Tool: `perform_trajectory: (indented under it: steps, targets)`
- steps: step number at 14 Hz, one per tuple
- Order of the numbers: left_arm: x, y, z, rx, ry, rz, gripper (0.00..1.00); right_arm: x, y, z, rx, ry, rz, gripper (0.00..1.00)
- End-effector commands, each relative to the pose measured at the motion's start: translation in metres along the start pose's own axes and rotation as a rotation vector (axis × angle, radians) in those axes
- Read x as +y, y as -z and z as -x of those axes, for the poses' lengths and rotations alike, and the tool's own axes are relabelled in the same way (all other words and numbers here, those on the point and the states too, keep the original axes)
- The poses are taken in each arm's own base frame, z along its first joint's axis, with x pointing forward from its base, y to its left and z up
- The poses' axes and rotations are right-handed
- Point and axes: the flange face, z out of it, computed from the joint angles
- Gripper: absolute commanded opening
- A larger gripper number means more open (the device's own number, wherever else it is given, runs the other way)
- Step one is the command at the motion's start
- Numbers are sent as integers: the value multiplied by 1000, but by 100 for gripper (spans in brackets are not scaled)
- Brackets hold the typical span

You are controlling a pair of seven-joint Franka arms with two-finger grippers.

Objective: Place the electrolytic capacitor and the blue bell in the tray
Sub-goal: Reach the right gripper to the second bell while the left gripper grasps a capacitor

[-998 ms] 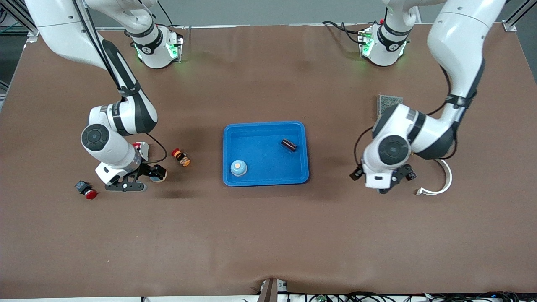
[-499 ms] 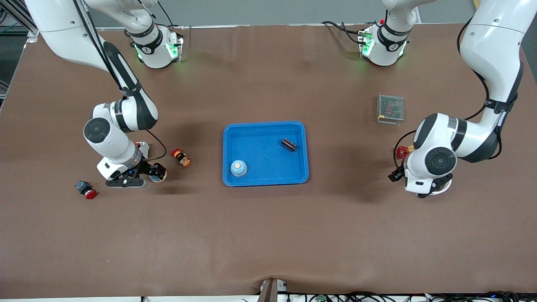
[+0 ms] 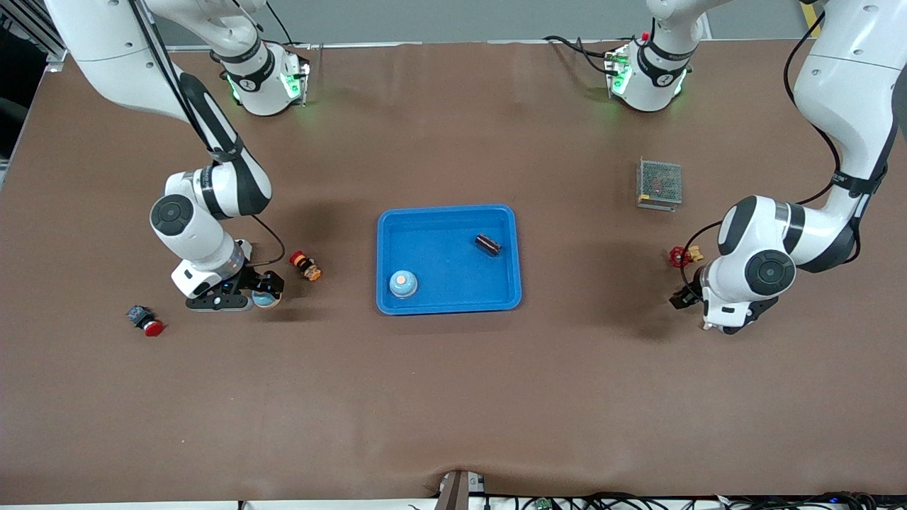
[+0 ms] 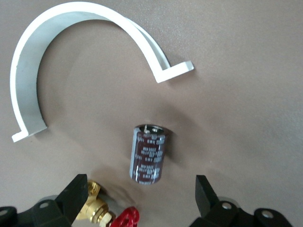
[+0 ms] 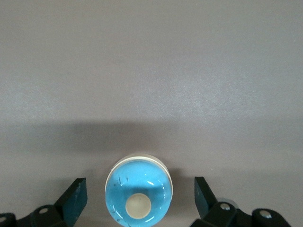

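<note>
Your right gripper (image 5: 137, 198) hangs low with fingers spread wide, a blue bell (image 5: 138, 199) standing on the brown table (image 3: 453, 397) between them, untouched; your left gripper (image 4: 142, 198) is likewise open over an electrolytic capacitor (image 4: 148, 153) lying on its side beside a white curved bracket (image 4: 33, 61). The blue tray (image 3: 516, 255) at mid-table, well apart from both grippers, already holds another bell (image 3: 402, 283) and another dark capacitor (image 3: 487, 245).

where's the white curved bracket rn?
The white curved bracket shows only in the left wrist view, lying on the table under the open left gripper, next to a loose capacitor. In the front view the left arm covers it.
</note>
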Motion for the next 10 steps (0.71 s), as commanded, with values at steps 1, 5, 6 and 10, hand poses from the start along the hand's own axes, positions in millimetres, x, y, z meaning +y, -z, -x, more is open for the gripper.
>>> perform_trajectory:
  steps: [1, 5, 6, 10]
  targets:
    - [-10, -12, -9, 21, -12, 0, 97, 2, -10, 6, -4, -3, -3, 100]
    - [-7, -20, -12, 17, -10, 23, 76, 1, -19, 9, -21, -9, -4, 100]
    - [-7, -20, -13, 17, -10, 23, 64, 0, -19, 9, -21, -16, -4, 100]
    - [-3, -20, -10, 17, -14, 25, 0, -5, -22, 11, -27, -34, -4, 100]
